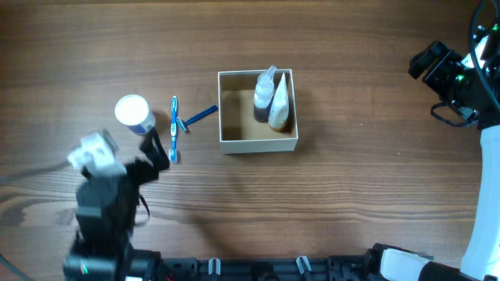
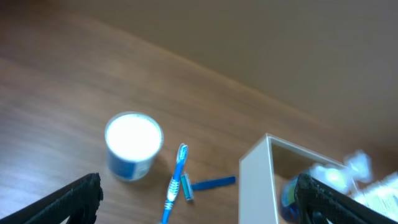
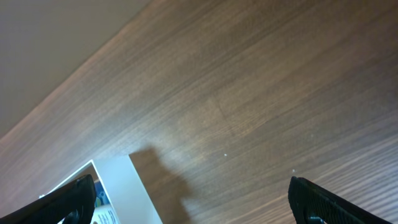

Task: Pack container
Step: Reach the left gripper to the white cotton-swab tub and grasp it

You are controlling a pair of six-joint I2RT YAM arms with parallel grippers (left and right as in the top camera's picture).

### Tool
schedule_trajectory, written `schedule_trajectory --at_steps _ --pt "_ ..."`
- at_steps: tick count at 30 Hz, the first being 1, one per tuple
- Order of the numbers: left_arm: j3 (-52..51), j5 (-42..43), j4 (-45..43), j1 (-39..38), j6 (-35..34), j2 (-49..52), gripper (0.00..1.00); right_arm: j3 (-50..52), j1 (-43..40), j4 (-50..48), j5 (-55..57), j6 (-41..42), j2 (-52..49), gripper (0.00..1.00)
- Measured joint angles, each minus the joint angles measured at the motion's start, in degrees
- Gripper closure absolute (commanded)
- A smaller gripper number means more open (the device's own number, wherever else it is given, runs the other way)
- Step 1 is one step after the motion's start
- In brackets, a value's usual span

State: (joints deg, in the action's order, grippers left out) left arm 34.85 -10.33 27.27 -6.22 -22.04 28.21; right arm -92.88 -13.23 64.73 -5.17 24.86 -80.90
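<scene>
Two bottles (image 1: 269,97) in container (image 1: 258,144) — toothbrush (image 1: 173,125) outside.

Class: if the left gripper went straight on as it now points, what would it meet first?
Probably nothing near, as it points well above the blue plastic toothbrush, lying just ahead of the left gripper; depth is unclear.

The left arm (image 1: 100,215) reaches up from the near left edge and angles toward the far right. The left gripper (image 1: 154,152) has its jaws spread wide. The right arm (image 1: 486,195) runs along the right edge. The right gripper (image 1: 430,64) sits at the far right, pointing left, its jaws also wide apart.
</scene>
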Motion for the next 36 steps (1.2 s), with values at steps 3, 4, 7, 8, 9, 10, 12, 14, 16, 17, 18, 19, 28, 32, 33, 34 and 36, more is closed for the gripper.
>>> schedule_trajectory --at_steps 3,4,7,8,9,10,12,14,16,17,18,19,28,32,33,34,36 --pt "10.0 -2.2 3.3 1.3 0.0 12.5 0.0 0.0 0.0 0.0 0.0 0.0 0.0 0.0" --pt "12.5 -2.6 4.3 2.0 0.0 15.8 0.0 0.0 0.0 0.0 0.0 0.0 0.0 0.0" --pt "20.8 -3.1 6.7 5.7 0.0 28.3 0.0 0.0 0.0 0.0 0.0 0.0 0.0 0.0" --pt "21.9 -3.1 6.7 6.4 0.0 30.1 0.0 0.0 0.0 0.0 0.0 0.0 0.0 0.0" --pt "24.6 -1.7 7.1 8.6 0.0 36.4 0.0 0.0 0.0 0.0 0.0 0.0 0.0 0.0" --pt "25.3 -0.8 7.3 9.5 0.0 38.5 0.0 0.0 0.0 0.0 0.0 0.0 0.0 0.0" --pt "26.7 1.3 7.0 11.4 0.0 43.5 0.0 0.0 0.0 0.0 0.0 0.0 0.0 0.0" --pt "27.1 2.7 6.9 13.1 0.0 48.5 0.0 0.0 0.0 0.0 0.0 0.0 0.0 0.0" --pt "27.1 3.5 7.3 13.7 0.0 51.8 0.0 0.0 0.0 0.0 0.0 0.0 0.0 0.0" --pt "27.1 4.2 7.5 13.7 0.1 53.2 0.0 0.0 0.0 0.0 0.0 0.0 0.0 0.0" --pt "27.1 4.5 7.6 13.7 0.3 53.9 0.0 0.0 0.0 0.0 0.0 0.0 0.0 0.0" --pt "27.1 4.9 7.9 13.7 0.5 54.6 0.0 0.0 0.0 0.0 0.0 0.0 0.0 0.0" --pt "27.1 6.8 10.7 13.7 1.9 55.9 0.0 0.0 0.0 0.0 0.0 0.0 0.0 0.0" --pt "27.1 6.8 10.6 13.7 2.6 57.5 0.0 0.0 0.0 0.0 0.0 0.0 0.0 0.0" --pt "27.1 6.8 10.4 13.7 2.9 58.2 0.0 0.0 0.0 0.0 0.0 0.0 0.0 0.0" --pt "27.1 7.1 10.1 13.7 3.3 59.0 0.0 0.0 0.0 0.0 0.0 0.0 0.0 0.0" --pt "27.1 7.5 9.7 13.7 4.6 60.6 0.0 0.0 0.0 0.0 0.0 0.0 0.0 0.0"
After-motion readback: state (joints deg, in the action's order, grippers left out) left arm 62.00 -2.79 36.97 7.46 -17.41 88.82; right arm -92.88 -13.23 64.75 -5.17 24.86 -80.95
